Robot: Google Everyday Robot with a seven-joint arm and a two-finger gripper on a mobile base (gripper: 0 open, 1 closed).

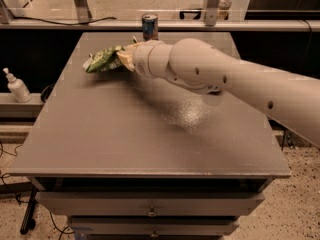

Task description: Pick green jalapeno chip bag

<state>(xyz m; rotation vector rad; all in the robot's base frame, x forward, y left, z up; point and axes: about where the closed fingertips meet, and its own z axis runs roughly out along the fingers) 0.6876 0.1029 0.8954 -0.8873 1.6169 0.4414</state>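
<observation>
- Your end effector (125, 59) is clamped on the green jalapeno chip bag (101, 60), at the far-left of the worktop (150, 149).
- The grasp looks done — what's left is lifting it clearly free.

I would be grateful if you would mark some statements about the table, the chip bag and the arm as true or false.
1. The gripper is at the green chip bag, over the far left part of the table. True.
2. A drink can stands upright at the table's far edge. True.
3. The white pump bottle stands on the table beside the bag. False: it stands on a lower ledge left of the table.
4. The arm reaches in from the picture's left side. False: it comes in from the right side.
</observation>
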